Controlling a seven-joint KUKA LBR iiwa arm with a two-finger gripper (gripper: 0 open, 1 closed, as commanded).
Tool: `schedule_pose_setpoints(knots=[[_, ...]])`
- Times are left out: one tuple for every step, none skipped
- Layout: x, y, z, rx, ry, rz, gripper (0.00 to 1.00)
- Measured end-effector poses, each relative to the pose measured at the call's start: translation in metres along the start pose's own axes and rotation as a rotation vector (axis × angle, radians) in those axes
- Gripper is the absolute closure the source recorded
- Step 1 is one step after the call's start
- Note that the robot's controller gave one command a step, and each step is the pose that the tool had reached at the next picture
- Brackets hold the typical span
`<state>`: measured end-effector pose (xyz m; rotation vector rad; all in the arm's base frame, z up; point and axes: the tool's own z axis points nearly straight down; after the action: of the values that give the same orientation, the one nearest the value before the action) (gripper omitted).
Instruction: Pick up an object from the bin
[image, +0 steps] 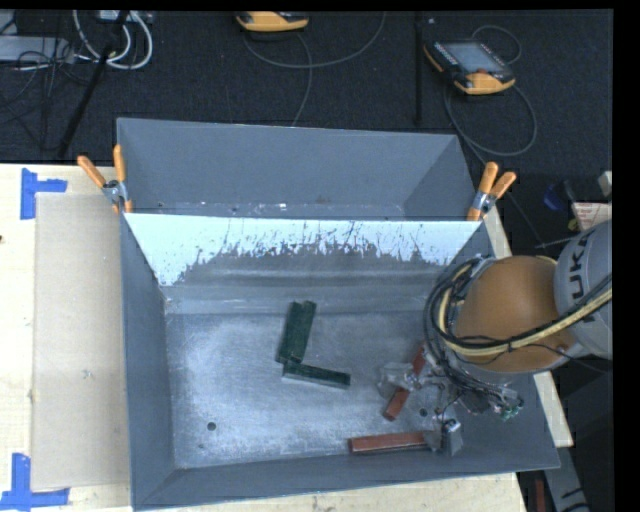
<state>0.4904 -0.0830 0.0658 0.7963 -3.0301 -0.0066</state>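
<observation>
Brown bar (388, 443) lies beside the gripper (437, 402) (green blocks (297, 332) well apart).

Dark green blocks (297, 332), reddish-brown bar (387, 443)

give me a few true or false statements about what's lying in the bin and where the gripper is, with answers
1. Two dark green blocks form an L near the middle of the floor of the bin. True.
2. The gripper is over the bin's left half. False: it is down at the right side, by a small reddish-brown piece.
3. A long reddish-brown bar lies near the front wall. True.
4. The dark green blocks lie directly under the gripper. False: they lie apart from it, toward the bin's middle.
</observation>
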Motion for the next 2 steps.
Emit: schedule_pose_setpoints(knots=[[-0.0136, -0.0925, -0.0123, -0.001, -0.011, 0.068, 0.00], [-0.0129, -0.0915, -0.0117, 0.003, -0.009, 0.061, 1.00]])
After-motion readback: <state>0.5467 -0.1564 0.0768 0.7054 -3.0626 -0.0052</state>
